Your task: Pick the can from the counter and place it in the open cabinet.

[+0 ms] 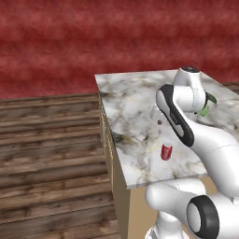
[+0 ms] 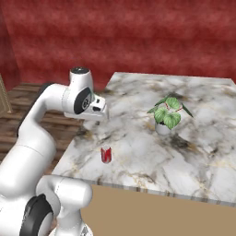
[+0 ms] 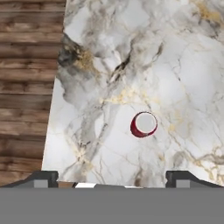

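The can (image 1: pixel 166 151) (image 2: pixel 106 155) is small and red with a silvery top. It stands upright on the marble counter (image 1: pixel 135 116) (image 2: pixel 138 152) near the front left corner. In the hand view I look straight down on the can (image 3: pixel 144 124), a little right of centre. My gripper (image 3: pixel 116 178) (image 2: pixel 97 115) hangs well above the counter, behind the can and apart from it. Its fingertips (image 3: pixel 43 178) stand wide open with nothing between them. In the left base view my own arm hides most of the gripper (image 1: pixel 156 114). The open cabinet is out of view.
A potted green plant (image 2: pixel 167 115) (image 1: pixel 207 105) stands on the counter to the right of the can. Wooden floor (image 1: pixel 51 154) (image 3: pixel 26 87) lies left of the counter's edge. A red wall (image 1: pixel 93 37) runs behind. A tan wood strip (image 2: pixel 3 94) shows at the far left.
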Robot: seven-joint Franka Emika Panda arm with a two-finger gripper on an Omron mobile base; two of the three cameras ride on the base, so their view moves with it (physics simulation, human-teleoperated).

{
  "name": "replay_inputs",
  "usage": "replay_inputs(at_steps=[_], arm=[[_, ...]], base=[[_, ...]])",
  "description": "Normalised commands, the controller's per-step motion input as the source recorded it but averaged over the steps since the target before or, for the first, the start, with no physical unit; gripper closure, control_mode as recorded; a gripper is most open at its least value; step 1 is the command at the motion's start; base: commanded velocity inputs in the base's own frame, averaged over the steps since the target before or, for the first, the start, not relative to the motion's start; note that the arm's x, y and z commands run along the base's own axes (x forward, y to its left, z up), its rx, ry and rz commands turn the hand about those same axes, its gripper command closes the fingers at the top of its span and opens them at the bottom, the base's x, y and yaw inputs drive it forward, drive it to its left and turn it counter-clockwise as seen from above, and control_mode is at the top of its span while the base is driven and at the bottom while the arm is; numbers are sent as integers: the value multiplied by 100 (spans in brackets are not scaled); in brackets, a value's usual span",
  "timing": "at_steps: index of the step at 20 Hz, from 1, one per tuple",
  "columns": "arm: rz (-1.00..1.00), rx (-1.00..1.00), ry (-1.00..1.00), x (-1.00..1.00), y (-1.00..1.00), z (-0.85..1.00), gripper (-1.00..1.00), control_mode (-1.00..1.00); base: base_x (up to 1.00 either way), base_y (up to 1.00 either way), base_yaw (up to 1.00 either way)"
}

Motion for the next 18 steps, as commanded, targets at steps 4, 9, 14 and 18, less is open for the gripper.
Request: replay_inputs(at_steps=[4,9,14,18], arm=[[0,0,0,-3,-38,-43,-100,-100],[0,0,0,-1,-36,-36,-100,-100],[0,0,0,0,-34,-29,-100,-100],[1,1,0,0,-21,-12,-100,-100]], base=[[0,0,0],[0,0,0],[0,0,0],[0,0,0]])
